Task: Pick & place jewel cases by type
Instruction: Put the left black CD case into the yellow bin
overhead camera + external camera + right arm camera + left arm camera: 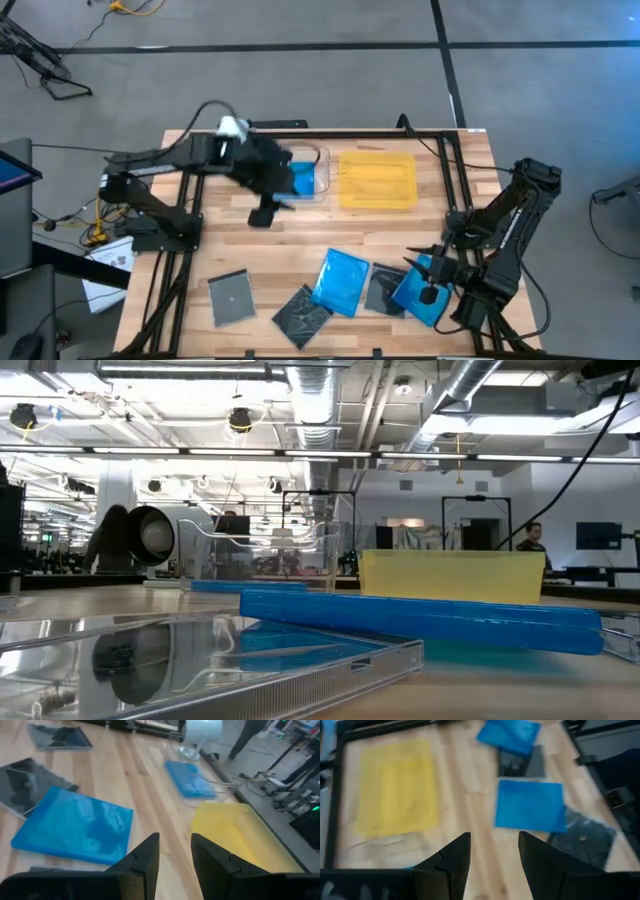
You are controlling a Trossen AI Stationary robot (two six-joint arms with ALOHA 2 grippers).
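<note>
On the wooden table (300, 240), a blue jewel case (343, 281) lies flat, slightly skewed; both arms' jaws stand apart, empty.

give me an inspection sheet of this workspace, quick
surface: wooden table, with a clear tray and a yellow tray side by side at the far edge
job's things: three blue jewel cases, one in the clear tray, two on the wood; three grey jewel cases on the wood; yellow tray holds none
clutter: a white lamp-like object by the clear tray
grippers: left tool open and empty, over the clear tray; right tool open and empty, above the near right blue case
cables: loose cables on the floor left of the table
surroundings: open workshop; a person far behind
</note>
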